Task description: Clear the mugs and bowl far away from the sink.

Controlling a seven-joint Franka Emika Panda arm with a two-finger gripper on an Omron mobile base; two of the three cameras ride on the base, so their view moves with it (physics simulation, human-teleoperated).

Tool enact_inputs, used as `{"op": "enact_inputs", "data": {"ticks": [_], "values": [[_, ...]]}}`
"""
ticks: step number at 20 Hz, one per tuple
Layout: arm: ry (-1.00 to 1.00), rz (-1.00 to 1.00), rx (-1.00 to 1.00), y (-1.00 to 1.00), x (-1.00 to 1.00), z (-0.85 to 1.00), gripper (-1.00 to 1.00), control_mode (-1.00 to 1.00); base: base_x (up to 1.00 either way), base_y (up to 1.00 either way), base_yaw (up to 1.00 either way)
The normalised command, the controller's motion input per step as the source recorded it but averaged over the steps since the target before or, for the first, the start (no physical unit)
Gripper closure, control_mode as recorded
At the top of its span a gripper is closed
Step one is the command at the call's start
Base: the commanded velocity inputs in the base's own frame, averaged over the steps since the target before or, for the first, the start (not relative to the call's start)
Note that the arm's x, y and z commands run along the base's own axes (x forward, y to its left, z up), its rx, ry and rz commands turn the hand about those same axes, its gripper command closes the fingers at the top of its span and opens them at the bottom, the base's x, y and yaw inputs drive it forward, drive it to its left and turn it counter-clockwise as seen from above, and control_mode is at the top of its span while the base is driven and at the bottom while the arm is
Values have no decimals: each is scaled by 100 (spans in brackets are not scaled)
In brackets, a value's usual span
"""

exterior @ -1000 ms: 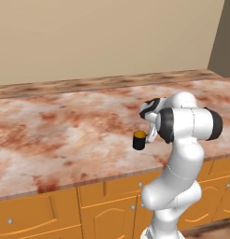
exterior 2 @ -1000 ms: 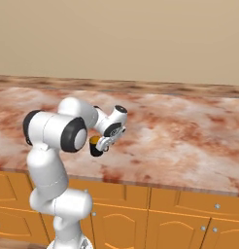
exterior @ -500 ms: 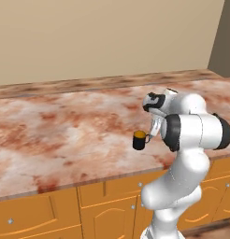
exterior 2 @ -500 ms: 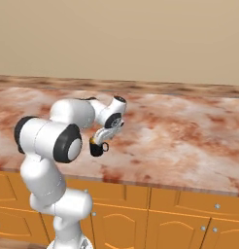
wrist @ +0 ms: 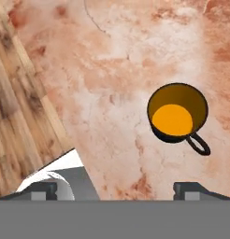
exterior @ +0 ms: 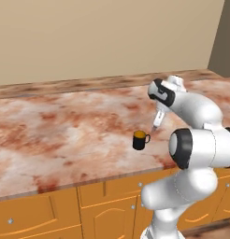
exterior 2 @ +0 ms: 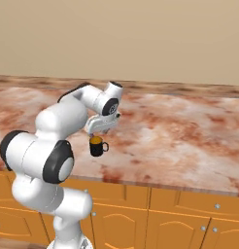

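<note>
So the black mug (exterior: 140, 139) with the orange-yellow inside is standing upright on the marble countertop (exterior: 65, 130), fairly close to the front edge, right above the orange cabinet doors (exterior: 105, 205). From my hand cam the mug (wrist: 177, 113) looks empty, with its loop handle sticking out toward the lower right of that view. My gripper (exterior: 154, 127) hangs just above and beside the mug, not touching it, fingers spread wide with nothing between them. In the right base view the gripper (exterior 2: 94, 130) sits just over the mug's rim (exterior 2: 96, 140). A beige wall (exterior: 103, 37) runs behind the counter's back edge.
</note>
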Motion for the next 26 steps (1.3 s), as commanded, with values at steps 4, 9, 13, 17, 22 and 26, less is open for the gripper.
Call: {"op": "enact_inputs", "data": {"ticks": [4,9,13,17,22,26], "values": [[18,-40,0,52,-16,39,-100,-100,0,0,0],[16,-73,1,16,-3,15,-100,-100,0,0,0],[28,-76,-19,0,0,-4,-100,-100,0,0,0],[20,-55,-33,0,0,9,-100,-100,0,0,0],[14,-37,-29,2,-3,16,-100,-100,0,0,0],[-1,-10,0,0,-45,2,-100,-100,0,0,0]]}}
